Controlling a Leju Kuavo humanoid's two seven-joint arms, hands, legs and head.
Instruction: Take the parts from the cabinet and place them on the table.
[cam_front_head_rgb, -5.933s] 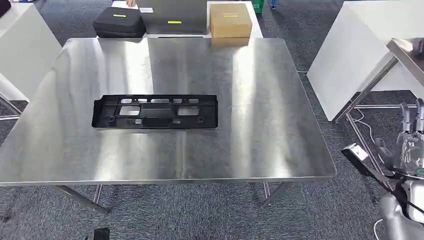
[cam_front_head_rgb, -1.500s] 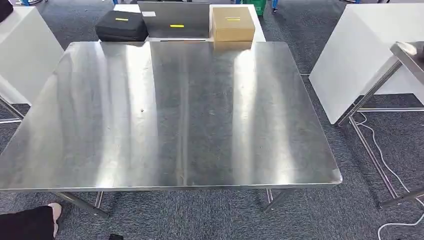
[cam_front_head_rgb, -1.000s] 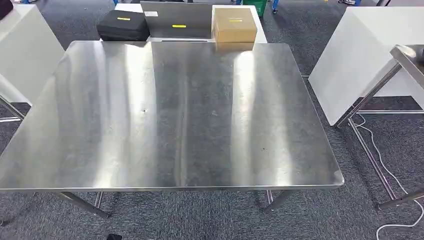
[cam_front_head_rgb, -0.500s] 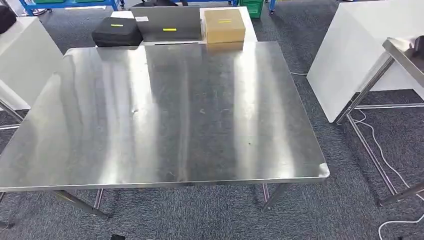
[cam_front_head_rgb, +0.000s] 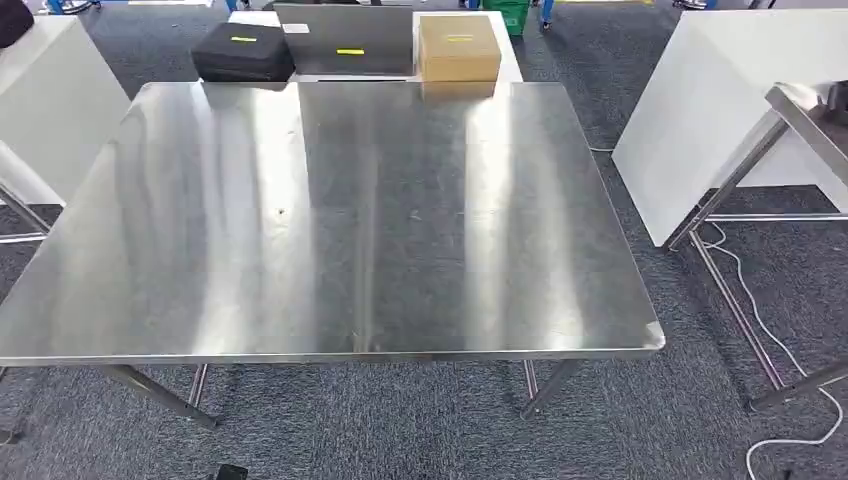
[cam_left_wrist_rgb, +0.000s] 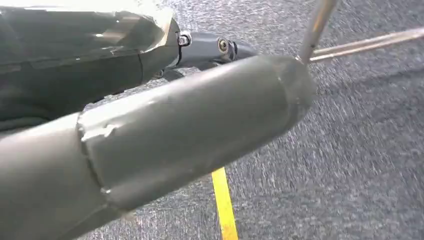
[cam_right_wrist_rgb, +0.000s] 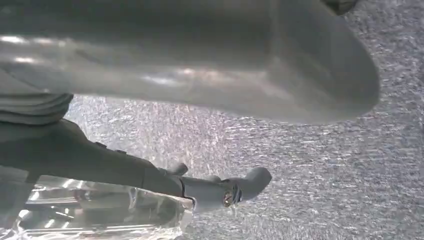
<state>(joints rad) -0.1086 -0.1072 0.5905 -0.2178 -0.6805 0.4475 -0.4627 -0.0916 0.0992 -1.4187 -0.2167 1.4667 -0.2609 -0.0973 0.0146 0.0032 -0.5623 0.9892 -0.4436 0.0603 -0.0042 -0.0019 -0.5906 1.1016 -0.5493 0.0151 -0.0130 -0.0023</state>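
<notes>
Gleaming steel table (cam_front_head_rgb: 330, 220), yellow-labelled cases (cam_front_head_rgb: 243, 50) behind

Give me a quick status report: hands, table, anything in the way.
Left hand and right hand hang over carpet, holding nothing. Steel table carries no part. Black case and cardboard box sit beyond its far edge.

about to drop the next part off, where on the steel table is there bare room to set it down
The whole top of the shiny stainless steel table lies bare, from the near edge to the far one. The crowded strip is beyond the far edge: a black zipped case, a grey flat box and a tan cardboard box stand in a row on a white surface.
</notes>
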